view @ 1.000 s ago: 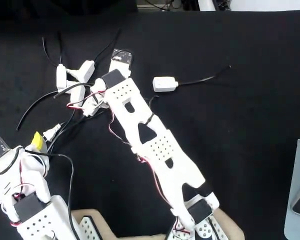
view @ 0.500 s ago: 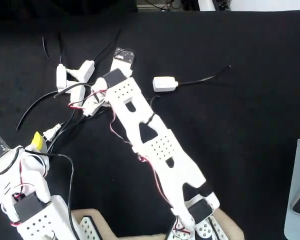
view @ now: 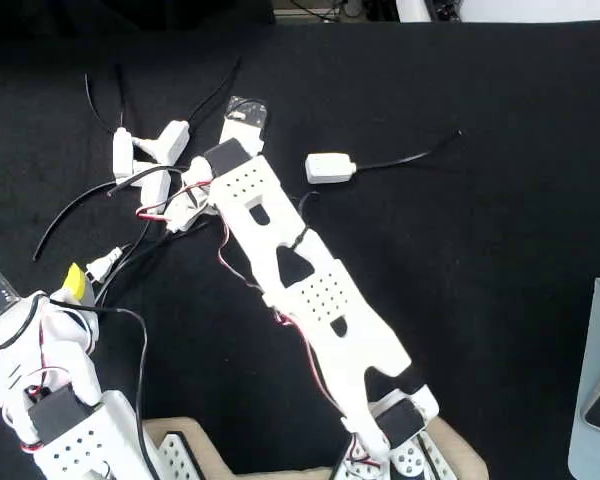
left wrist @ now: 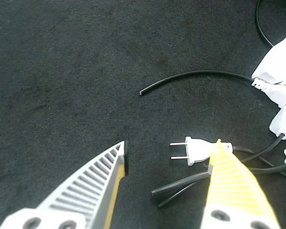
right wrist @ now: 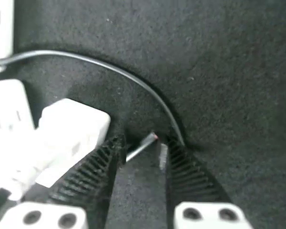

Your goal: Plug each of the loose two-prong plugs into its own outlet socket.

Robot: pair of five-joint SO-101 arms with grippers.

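A loose white two-prong plug (left wrist: 196, 150) lies on the black cloth, its prongs in the gap of my open left gripper (left wrist: 170, 144) and its body beside the yellow finger (left wrist: 227, 174). From above, this plug (view: 102, 266) lies just past the left gripper (view: 72, 284) at the lower left. My right gripper (view: 187, 203) is down among the white outlet sockets (view: 156, 187). Its black fingers (right wrist: 105, 160) stand a little apart, with a thin cable end (right wrist: 142, 146) between the tips and a white block (right wrist: 71, 128) beside them. Another socket (view: 330, 167) lies alone to the right.
Three more white sockets (view: 123, 152) (view: 170, 140) and several black cables (view: 75, 207) crowd the upper left. A slotted socket face (right wrist: 5, 121) sits beside the white block. A grey bin (view: 595, 390) stands at the right edge. Open cloth spreads across the right half.
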